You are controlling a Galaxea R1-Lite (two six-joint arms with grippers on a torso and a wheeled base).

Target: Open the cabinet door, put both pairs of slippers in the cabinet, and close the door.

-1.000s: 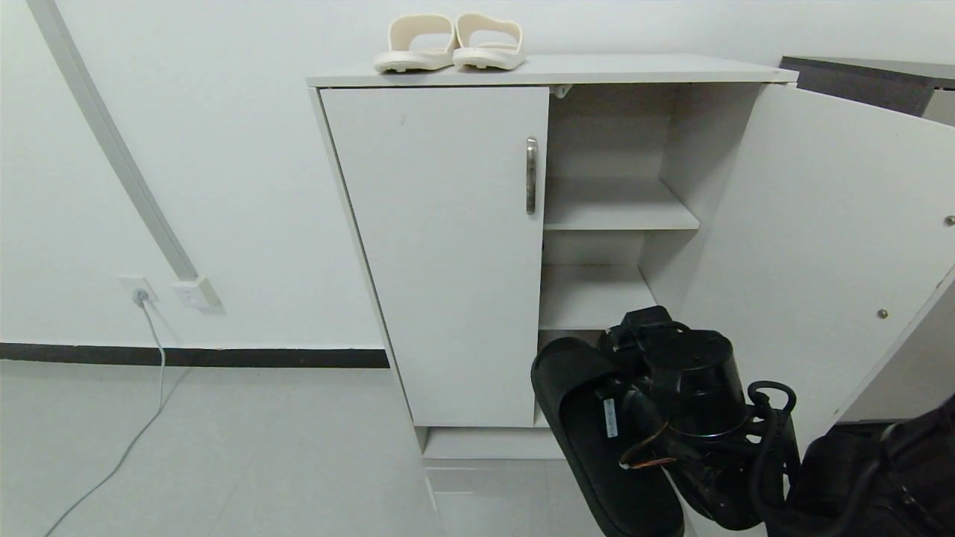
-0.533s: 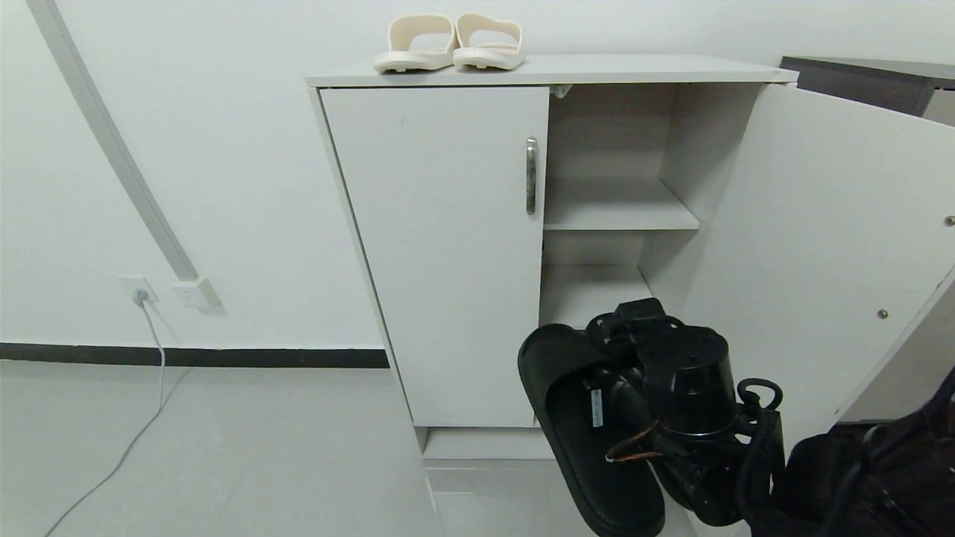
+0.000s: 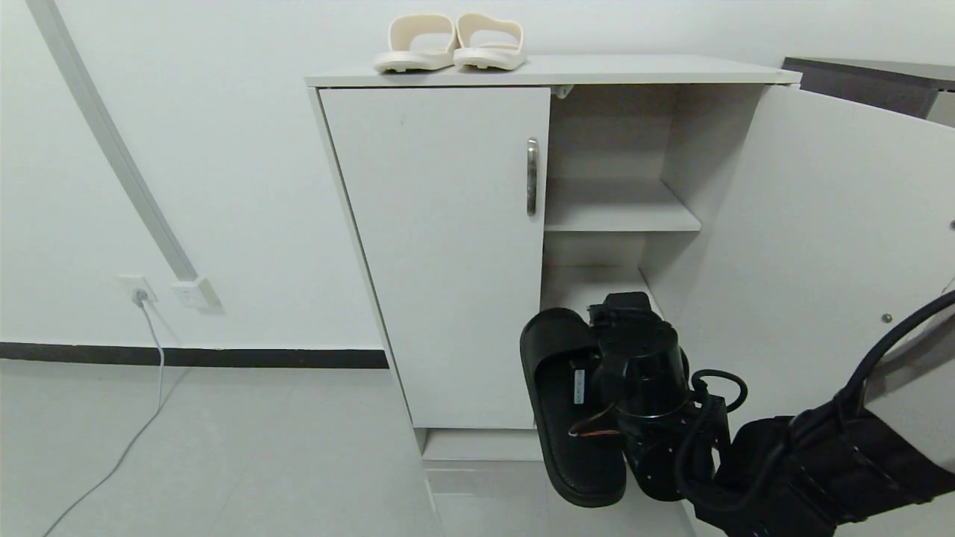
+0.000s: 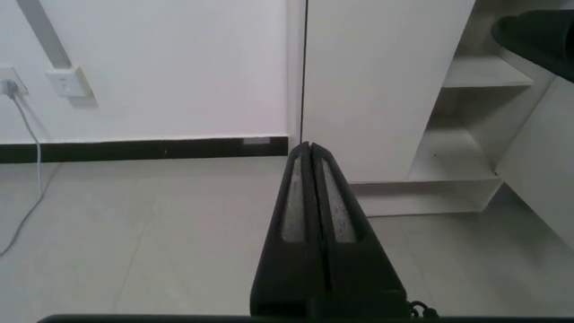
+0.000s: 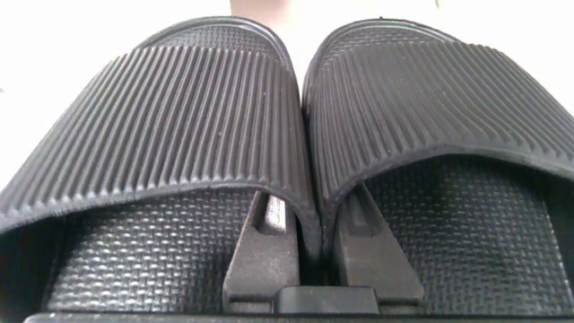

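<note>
Since a second ago our right gripper (image 5: pixel 316 256), jaws clamped on the straps of the black slippers (image 3: pixel 571 406), has lifted them toward the cabinet (image 3: pixel 440 261), where they hang long axis twelve-to-six, the open lower shelf (image 3: pixel 589 291) at twelve o'clock, nearest this arm.

Two black slippers (image 5: pixel 179 117), two cream slippers (image 3: pixel 406 60)

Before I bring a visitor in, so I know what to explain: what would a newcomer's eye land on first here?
First the black slippers, pinched together as a pair in the right gripper and held roughly level, low in front of the cabinet's open right door. Then the cream slippers, side by side at the left end of the cabinet top.
</note>
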